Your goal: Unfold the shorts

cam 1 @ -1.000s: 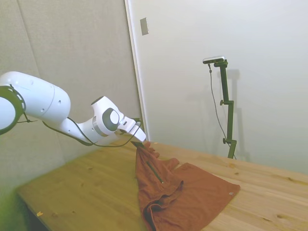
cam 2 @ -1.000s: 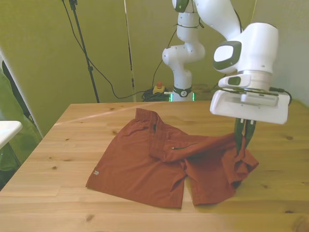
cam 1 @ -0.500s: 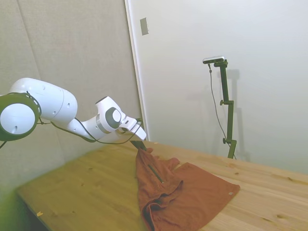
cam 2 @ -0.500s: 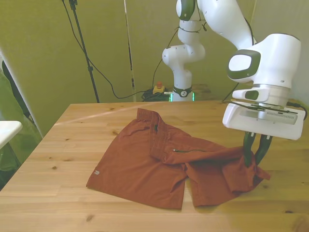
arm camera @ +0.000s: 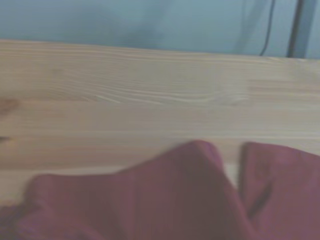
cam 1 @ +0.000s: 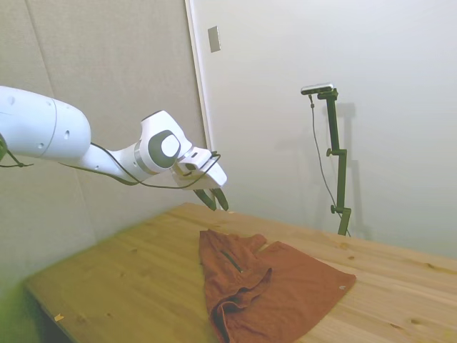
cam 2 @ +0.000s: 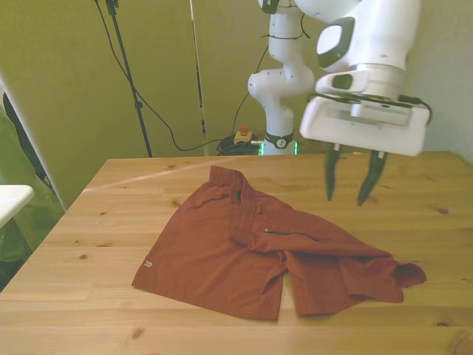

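The rust-orange shorts (cam 2: 251,248) lie on the wooden table (cam 2: 111,214). The leg toward the front view's left lies flat, with a small pale tag (cam 2: 148,263) at its hem. The other leg (cam 2: 347,262) is still folded and rumpled, a corner sticking out toward the front view's right. A dark zip line (cam 2: 292,234) runs across the fold. My gripper (cam 2: 349,198) hangs open in the air above the rumpled side, holding nothing. From the side, the gripper (cam 1: 213,201) hovers well above the shorts (cam 1: 271,289). The blurred wrist view shows red cloth (arm camera: 150,200) on wood.
A black stand with cables (cam 2: 129,81) rises behind the table at the front view's left. A white object (cam 2: 11,200) pokes in at that view's left edge. Bare wood (cam 1: 121,279) stretches beside the shorts in the side view.
My gripper has let go of the shorts' edge, opened and risen clear. The released corner has dropped flat onto the table at the front view's right.
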Available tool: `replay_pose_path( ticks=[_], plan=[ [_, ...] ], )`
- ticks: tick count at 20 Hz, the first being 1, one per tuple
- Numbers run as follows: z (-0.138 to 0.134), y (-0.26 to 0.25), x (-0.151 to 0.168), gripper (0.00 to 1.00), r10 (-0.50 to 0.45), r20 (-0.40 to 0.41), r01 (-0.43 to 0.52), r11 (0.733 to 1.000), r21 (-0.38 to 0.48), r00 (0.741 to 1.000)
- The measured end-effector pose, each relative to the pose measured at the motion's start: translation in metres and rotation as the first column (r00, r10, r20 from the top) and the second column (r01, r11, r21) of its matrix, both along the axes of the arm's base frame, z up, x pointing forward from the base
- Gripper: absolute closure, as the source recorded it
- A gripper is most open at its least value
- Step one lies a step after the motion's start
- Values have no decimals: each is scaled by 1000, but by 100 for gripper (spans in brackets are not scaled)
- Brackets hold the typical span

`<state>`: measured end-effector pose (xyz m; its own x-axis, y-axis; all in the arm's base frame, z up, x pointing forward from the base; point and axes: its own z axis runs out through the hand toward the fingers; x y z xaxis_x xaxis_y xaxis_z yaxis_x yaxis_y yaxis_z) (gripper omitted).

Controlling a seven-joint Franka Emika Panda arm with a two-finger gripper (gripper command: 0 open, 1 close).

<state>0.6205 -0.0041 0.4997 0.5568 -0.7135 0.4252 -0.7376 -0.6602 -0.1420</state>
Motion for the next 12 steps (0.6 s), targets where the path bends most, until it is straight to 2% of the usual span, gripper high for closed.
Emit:
replay_pose_path(
  ticks=[3, 8, 12],
  plan=[
    [-9, -58, -12, 0, 64, -68, -64, 998, 6, 996],
    [-52, -127, -26, 0, 206, -169, -196, 978, 71, 964],
    [-76, -174, -31, 0, 275, -177, -263, 961, 89, 945]
  ],
)
